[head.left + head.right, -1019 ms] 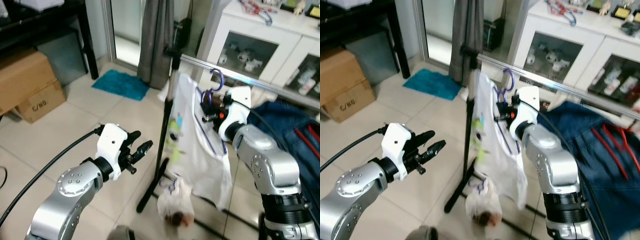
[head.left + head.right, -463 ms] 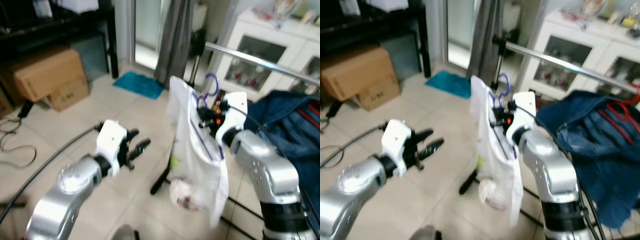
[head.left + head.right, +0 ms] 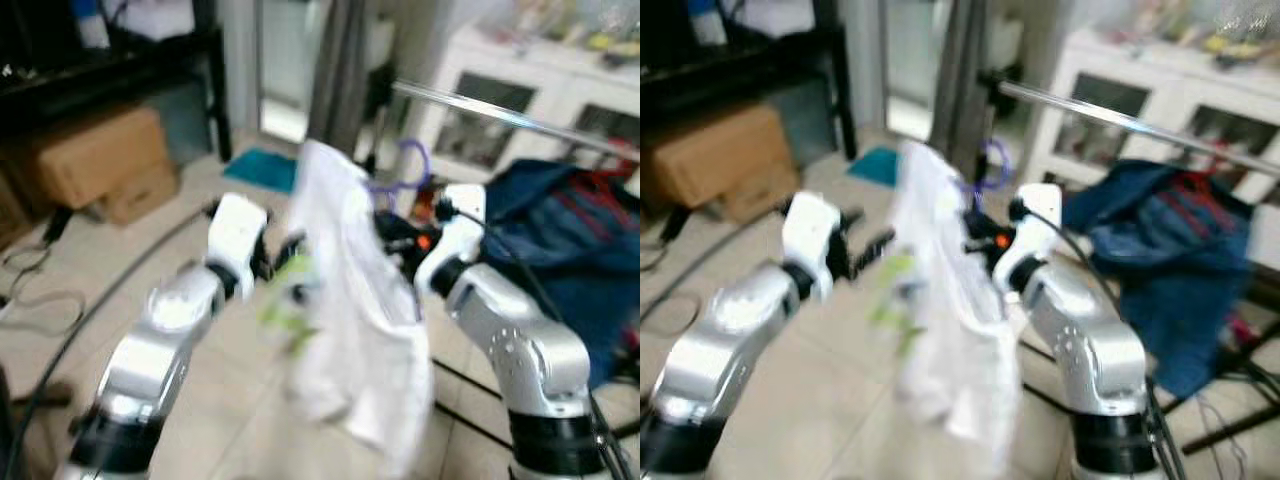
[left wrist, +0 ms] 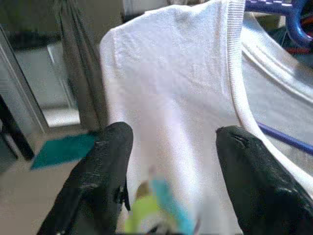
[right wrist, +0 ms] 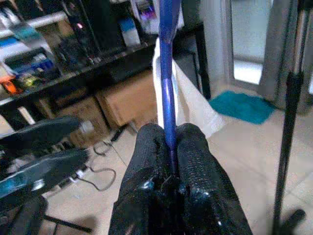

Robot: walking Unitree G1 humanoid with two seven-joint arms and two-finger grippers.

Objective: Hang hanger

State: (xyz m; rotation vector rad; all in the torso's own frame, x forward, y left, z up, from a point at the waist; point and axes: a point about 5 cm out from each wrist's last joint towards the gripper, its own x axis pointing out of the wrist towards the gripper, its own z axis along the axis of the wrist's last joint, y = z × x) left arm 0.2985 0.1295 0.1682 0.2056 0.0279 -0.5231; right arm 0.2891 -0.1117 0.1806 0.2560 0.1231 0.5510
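A purple-blue hanger carries a white shirt with a green print. My right gripper is shut on the hanger's bar, seen close in the right wrist view with the hanger rising from the gripper. The hook is below and in front of the silver rail, apart from it. My left gripper is open at the shirt's left side. In the left wrist view the gripper faces the shirt's shoulder, fingers wide apart. Both eye views are blurred.
A blue denim garment on a red hanger hangs from the rail on the right. Behind it stands a white cabinet. A grey curtain, a teal mat and cardboard boxes are at the back left. The rack's upright pole stands close by.
The camera has shifted and blurred. My left gripper has risen and come up to the shirt's left side. The right gripper keeps its hold on the hanger.
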